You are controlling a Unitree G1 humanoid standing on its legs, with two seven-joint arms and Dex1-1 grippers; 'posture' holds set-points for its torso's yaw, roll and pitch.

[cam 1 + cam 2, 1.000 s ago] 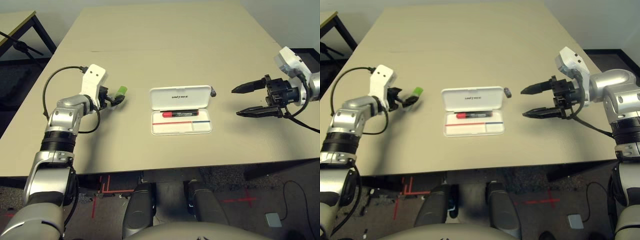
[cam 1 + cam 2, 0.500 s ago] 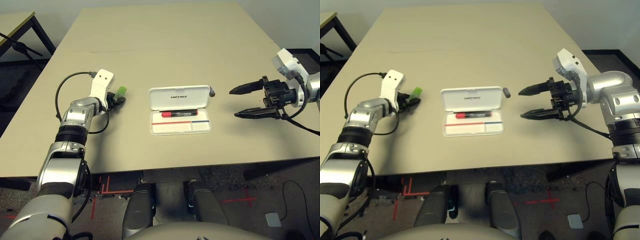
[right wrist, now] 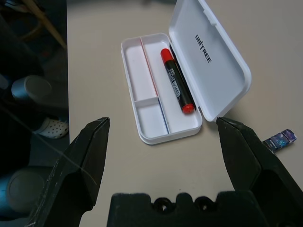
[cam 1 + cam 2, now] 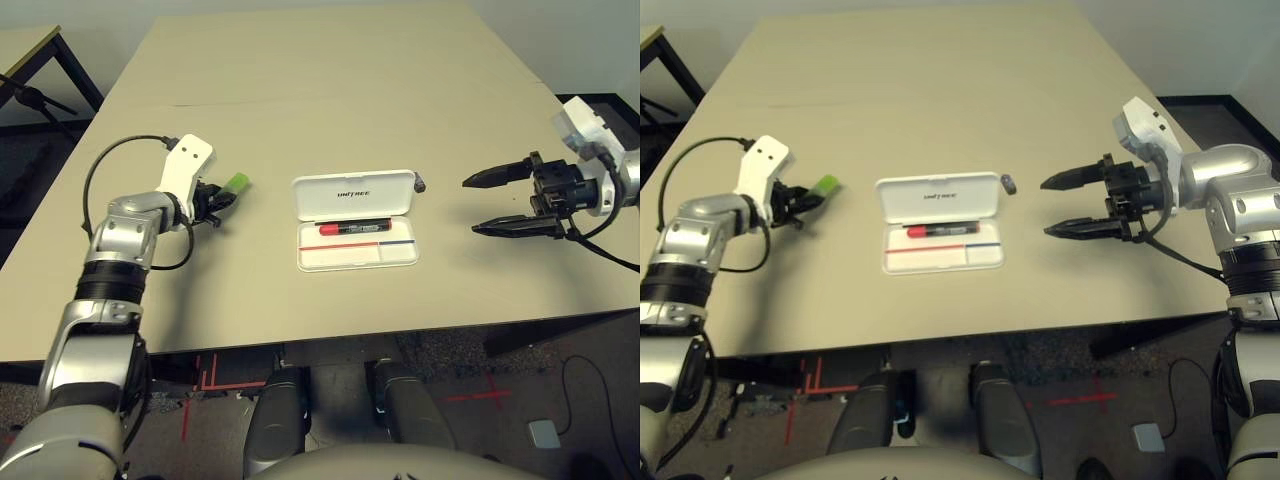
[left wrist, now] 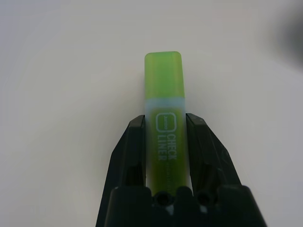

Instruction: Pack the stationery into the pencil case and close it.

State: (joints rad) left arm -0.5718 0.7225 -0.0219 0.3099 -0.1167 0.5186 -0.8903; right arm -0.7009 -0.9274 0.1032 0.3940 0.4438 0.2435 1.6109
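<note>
Left end effector: both black fingers pinch the light-green stick by its printed white section; the green tip projects past the fingertips. Judged purpose: a grip near one end leaves the far end free to enter the case first.
Light-green stick location: at 9 o'clock of the pencil case, well apart from it.
Right end effector: fingers spread wide, gripping nothing, above the tabletop at 3 o'clock of the case. Judged purpose: parked clear of the left arm's path, within reach of the lid.
Pencil case: open near the tabletop centre, lid folded back toward 12 o'clock, tray toward 6 o'clock.
Red marker: inside the tray, lengthwise against the hinge side.
Dark piece: on the tabletop just beside the lid's 3 o'clock corner, outside the case.
Task state: judged one item packed, two outstanding, lid not yet closed.
Surface: plain beige tabletop, matte, one faint seam across the far half.
Room: dark floor with red tape marks; a second table at 10 o'clock.
</note>
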